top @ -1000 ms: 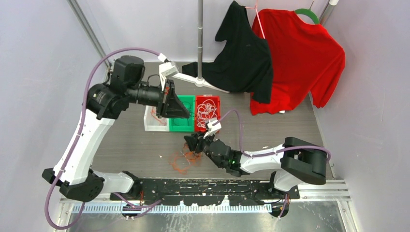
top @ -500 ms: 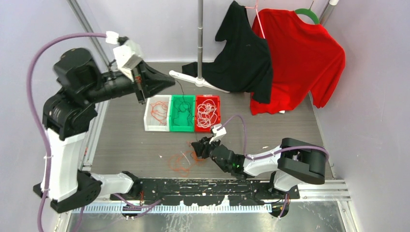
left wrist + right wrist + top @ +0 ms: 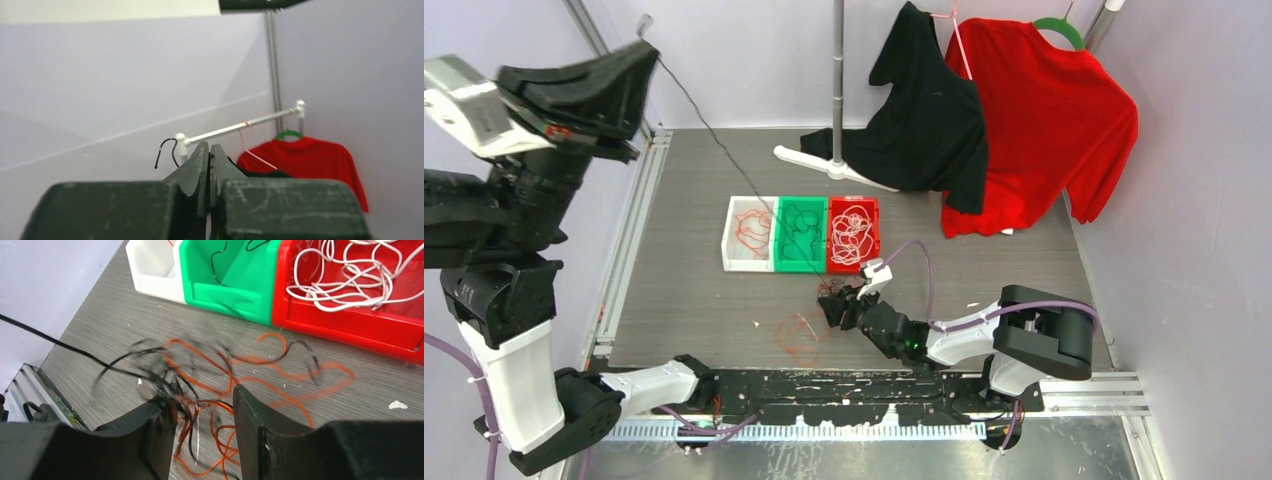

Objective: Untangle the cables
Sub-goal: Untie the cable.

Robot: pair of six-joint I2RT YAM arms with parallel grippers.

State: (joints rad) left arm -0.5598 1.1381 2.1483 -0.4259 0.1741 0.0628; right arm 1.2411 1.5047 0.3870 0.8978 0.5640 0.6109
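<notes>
My left jaws, shut on the black cable point(image 3: 714, 140), went way up and pulled it tight; my right jaws opened a bit around the orange tangle point(image 3: 799, 337) on the table point(image 3: 684, 290), so the black one can slide out.

Left end effector point(image 3: 650, 50) held high, clamped closed, right end effector point(image 3: 832, 308) low, jaws parted.
</notes>
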